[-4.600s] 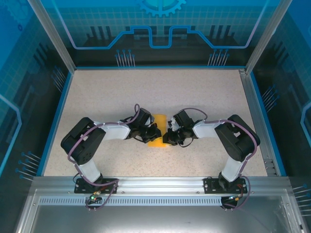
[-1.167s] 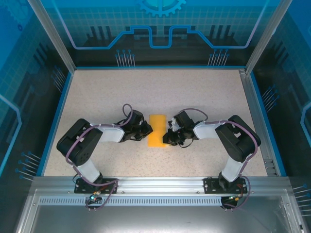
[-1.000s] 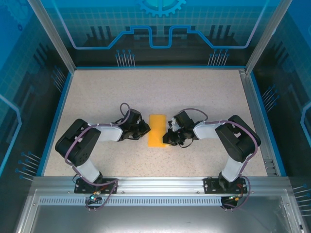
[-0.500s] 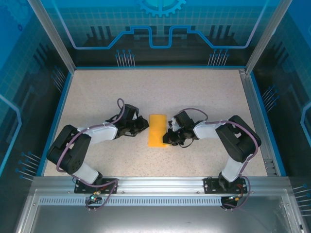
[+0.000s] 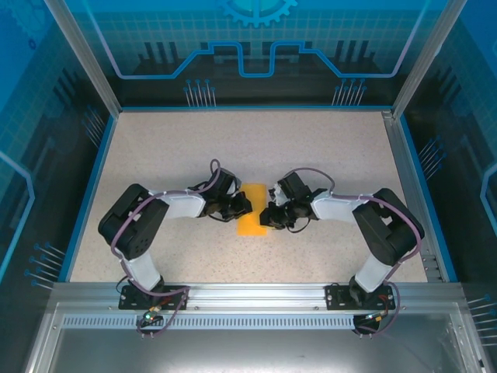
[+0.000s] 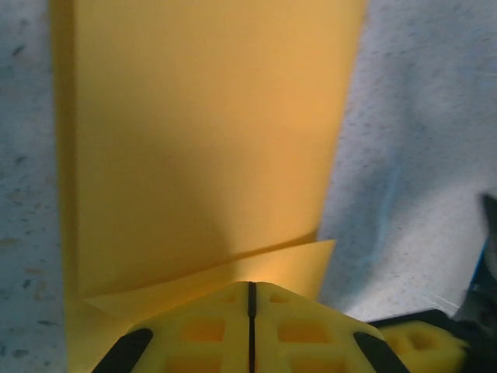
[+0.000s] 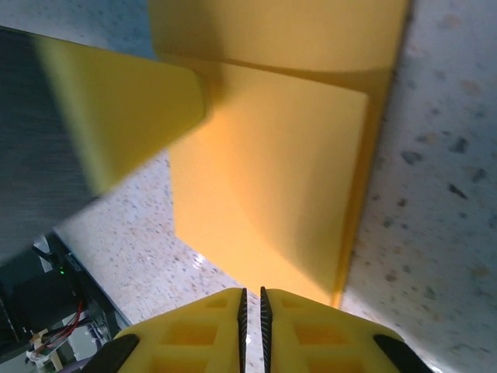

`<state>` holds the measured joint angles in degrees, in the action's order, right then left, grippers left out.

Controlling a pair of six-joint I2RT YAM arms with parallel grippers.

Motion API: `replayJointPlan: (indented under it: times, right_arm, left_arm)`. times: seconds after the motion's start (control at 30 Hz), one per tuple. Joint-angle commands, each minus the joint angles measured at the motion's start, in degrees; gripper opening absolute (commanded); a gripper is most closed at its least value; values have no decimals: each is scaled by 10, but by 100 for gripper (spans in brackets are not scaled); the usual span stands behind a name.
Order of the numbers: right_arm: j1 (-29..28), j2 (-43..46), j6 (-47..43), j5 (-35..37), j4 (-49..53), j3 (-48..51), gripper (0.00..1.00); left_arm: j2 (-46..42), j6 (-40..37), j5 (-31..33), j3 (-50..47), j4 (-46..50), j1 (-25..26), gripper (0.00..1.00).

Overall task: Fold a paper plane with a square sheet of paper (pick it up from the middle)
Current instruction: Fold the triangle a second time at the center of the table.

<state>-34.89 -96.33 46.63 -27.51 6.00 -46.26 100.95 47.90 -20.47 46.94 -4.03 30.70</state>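
Observation:
The square sheet of paper (image 5: 251, 221) lies folded into a narrow orange strip at the table's middle. From the left, my left gripper (image 5: 242, 207) reaches over the strip's left edge. In the left wrist view the gripper (image 6: 251, 284) is shut, its tips against a slightly raised flap of the paper (image 6: 202, 140); I cannot tell whether the flap is pinched. My right gripper (image 5: 264, 216) sits at the strip's right edge. In the right wrist view that gripper (image 7: 252, 290) has only a thin slit with nothing in it, just short of the paper (image 7: 272, 171).
The speckled table (image 5: 256, 148) is bounded by a blue rim and aluminium frame posts (image 5: 404, 155). One finger of the left gripper (image 7: 116, 109) looms over the paper's left edge in the right wrist view. Both arms meet at the middle.
My left arm had pulled away to the left and has swung back in, its gripper now over the paper's left edge. The right gripper has shifted slightly and stays at the right edge.

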Motion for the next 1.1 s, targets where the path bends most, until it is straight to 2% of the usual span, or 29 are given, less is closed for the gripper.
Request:
replayJointPlan:
  times: [0.0,0.4,0.7,0.93,1.07]
  right_arm:
    - [-17,-8,-15,-11,22,-31,15]
    - [-20,-72,-3,1,13,-16,14]
    - [-20,0,-6,1,23,22,16]
    - [-19,-33,0,6,11,42,15]
    - [-13,-22,-2,8,16,43,15]
  left_arm:
    - [15,-3,-9,14,20,0,8]
    - [24,-4,-4,16,30,0,8]
    - [24,-1,4,15,36,0,7]
    - [21,-2,1,14,36,0,7]
    - [13,-4,-1,11,32,0,7]
